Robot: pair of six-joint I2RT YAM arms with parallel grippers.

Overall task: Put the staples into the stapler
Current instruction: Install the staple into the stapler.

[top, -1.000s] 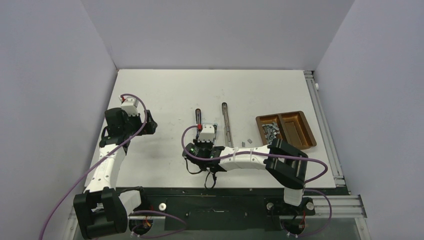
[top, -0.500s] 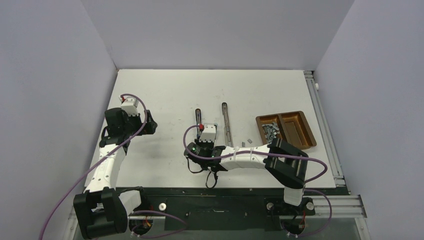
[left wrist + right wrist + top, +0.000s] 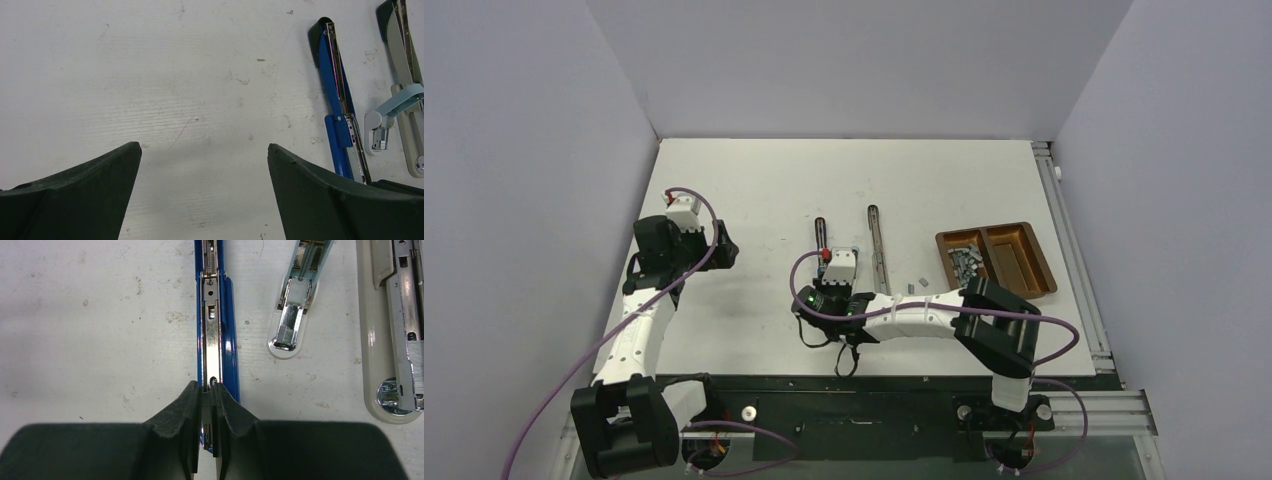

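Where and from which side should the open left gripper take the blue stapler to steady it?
Grip the blue stapler at its far half, across its narrow width, from above and from its left. It lies opened flat, long and thin; the right gripper, shut on a staple strip, occupies its near end, and the small pale-blue stapler lies close on its right.

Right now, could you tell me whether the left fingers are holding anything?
No, the left fingers stand wide apart above the white table, with nothing between them.
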